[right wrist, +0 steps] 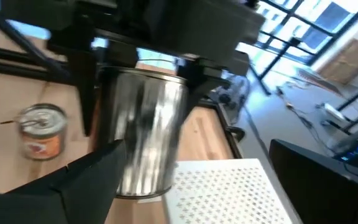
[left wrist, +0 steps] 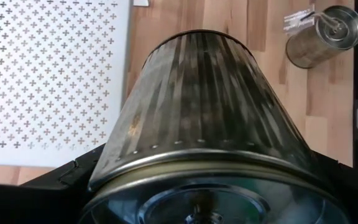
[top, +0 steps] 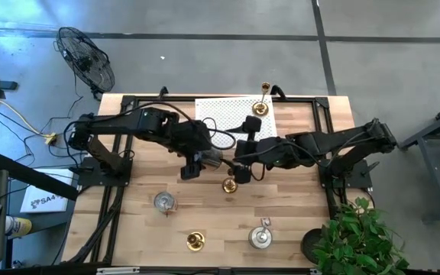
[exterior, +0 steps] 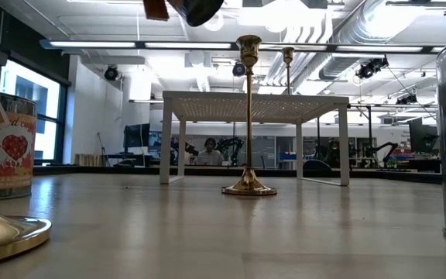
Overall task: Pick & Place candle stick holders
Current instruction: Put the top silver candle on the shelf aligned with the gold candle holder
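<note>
A silvery ribbed cup holder hangs over the table's middle with my left gripper shut on it. My right gripper is open right beside that cup, and one of its fingers shows close to the cup's wall. A gold candlestick stands upright on its round base below them. Another gold one stands at the far edge, and a third near the front. Two more silvery cups rest on the table. My left gripper pinches the cup's side wall near its upper end, with one finger on each side. The fingers slant down from the table's left side. The cup hangs below them, lifted clear of the table and slightly tilted. My right gripper's finger is right by the cup's lower wall; whether it touches, I cannot tell.
The white perforated rack stands on legs at the far middle. A potted plant sits at the near right corner. A fan stands on the floor beyond the far left corner.
</note>
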Controlling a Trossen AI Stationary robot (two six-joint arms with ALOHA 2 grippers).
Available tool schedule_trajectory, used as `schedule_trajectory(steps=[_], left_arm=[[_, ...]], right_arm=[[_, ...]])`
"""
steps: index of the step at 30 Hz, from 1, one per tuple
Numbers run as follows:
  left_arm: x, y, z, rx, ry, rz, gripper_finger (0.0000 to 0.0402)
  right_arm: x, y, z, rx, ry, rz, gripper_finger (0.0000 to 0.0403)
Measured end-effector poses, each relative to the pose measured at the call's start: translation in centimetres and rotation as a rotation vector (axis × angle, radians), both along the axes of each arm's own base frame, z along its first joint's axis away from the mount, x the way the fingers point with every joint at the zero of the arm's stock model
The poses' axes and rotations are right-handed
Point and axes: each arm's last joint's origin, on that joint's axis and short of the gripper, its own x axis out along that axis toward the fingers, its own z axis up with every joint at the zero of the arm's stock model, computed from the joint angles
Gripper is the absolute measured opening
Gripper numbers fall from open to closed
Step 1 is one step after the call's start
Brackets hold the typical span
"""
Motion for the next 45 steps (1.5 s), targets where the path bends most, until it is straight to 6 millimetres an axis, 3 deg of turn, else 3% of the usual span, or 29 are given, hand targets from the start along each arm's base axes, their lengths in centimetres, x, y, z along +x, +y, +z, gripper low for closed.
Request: schedule_trajectory(steps=[8,17,31,45], left_arm=[[0.0,0.0,0.0,0.000,-0.001,-0.001,0.0352],[0.1,0.0,0.1,0.000,-0.015,-0.002,0.0352],[0.2,-0.1,0.1,-0.006,-0.022,-0.006,0.0351],[0.5,-0.1,0.3,0.014,-0.062,-0.038,0.0351]], right_arm=[[0.2,0.0,-0.1,0.119,0.011,0.159,0.0390],[0.5,-1.6,-0.3,0.220,0.021,0.150,0.0389],[3.6,-1.9,-3.6,0.249,0.103,0.195,0.0390],[4.2,-3.1,-3.5,0.335,0.074,0.256,0.0389]])
